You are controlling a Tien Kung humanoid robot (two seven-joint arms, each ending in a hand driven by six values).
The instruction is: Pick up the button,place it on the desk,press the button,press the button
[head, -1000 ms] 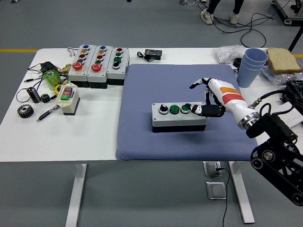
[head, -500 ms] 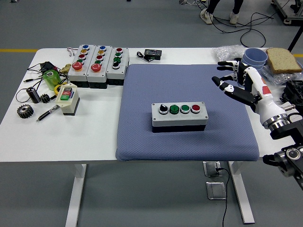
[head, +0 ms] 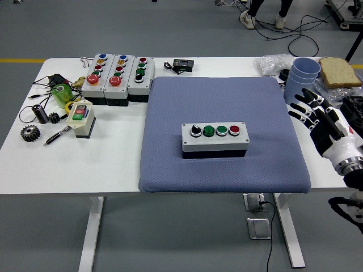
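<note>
A grey button box (head: 215, 139) with a black knob, two green buttons and one red button lies in the middle of the blue mat (head: 224, 107). My right hand (head: 309, 110) hovers over the table's right edge, off the mat and well to the right of the box. Its fingers are relaxed and hold nothing. My left arm is out of view.
Three more button boxes (head: 118, 76) stand at the back left, with a small switch box (head: 81, 118), gears, a pen and green tape near them. Blue cups (head: 300, 76), a bread slice (head: 339, 71) and plastic bags sit at the back right. A black power adapter lies behind the mat.
My right hand has drawn back from the box's right end, first up and to the right, then down beyond the mat's right edge. The box has stayed in place.
</note>
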